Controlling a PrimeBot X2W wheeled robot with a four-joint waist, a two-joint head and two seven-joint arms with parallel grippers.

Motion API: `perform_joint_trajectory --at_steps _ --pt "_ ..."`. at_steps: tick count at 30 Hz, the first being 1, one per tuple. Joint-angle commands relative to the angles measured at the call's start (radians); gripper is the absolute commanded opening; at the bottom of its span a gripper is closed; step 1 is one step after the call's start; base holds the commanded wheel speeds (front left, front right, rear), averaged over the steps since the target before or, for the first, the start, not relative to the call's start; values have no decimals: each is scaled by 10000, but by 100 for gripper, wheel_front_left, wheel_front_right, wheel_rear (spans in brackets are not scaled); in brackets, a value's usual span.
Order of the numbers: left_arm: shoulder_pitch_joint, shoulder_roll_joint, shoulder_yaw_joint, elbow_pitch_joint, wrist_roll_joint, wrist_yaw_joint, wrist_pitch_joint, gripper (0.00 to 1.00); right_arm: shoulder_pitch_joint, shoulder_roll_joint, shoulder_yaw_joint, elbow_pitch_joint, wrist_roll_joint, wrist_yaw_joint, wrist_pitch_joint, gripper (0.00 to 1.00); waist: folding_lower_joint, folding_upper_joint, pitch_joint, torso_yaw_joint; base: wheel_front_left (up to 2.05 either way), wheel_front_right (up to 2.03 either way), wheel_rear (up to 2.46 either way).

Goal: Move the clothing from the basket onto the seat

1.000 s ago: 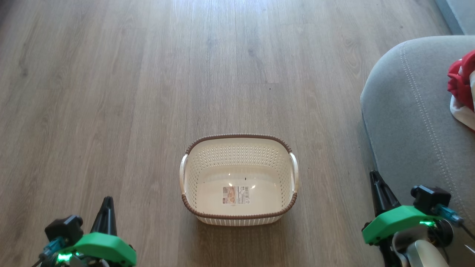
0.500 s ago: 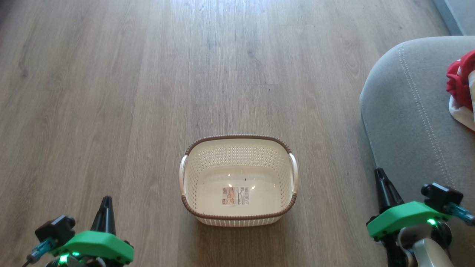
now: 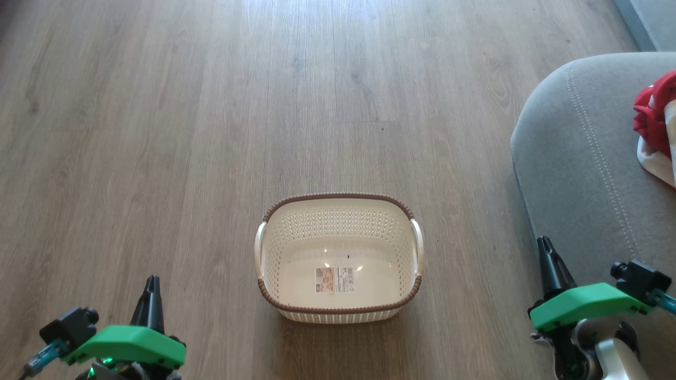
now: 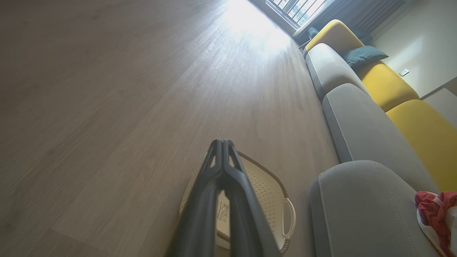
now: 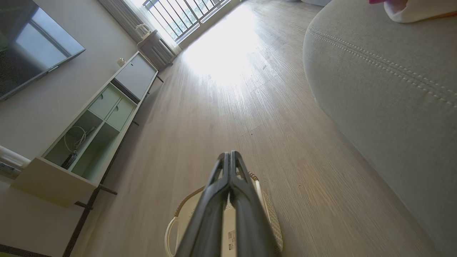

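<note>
Home living room, yellow-backed sofa [image 4: 360, 121], wall television [image 5: 28, 43], wooden floor [image 3: 158, 132]

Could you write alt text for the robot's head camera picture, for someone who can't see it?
An empty cream basket with a brown rim sits on a wooden floor; red and white clothing lies on a grey seat at the right edge. The left gripper and right gripper, both shut, point up from the bottom corners.

My left gripper [image 3: 152, 281] hangs left of the basket [image 3: 338, 310], fingers pressed together, empty, pointing forward. My right gripper [image 3: 543, 244] sits right of the basket, fingers likewise pinched together on nothing.
</note>
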Motion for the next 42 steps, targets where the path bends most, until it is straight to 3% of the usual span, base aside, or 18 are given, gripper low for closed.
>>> perform_joint_trajectory --at_steps 1,42 --pt "-527 87 75 -382 -319 -80 86 0 -348 -21 -22 -389 318 1 61 0 0 0 -4 -2 0 0 0" --pt "-764 140 131 -726 -4983 -303 1263 0 -233 125 -440 -1089 4750 -1 1264 0 0 0 -107 -65 0 0 0"
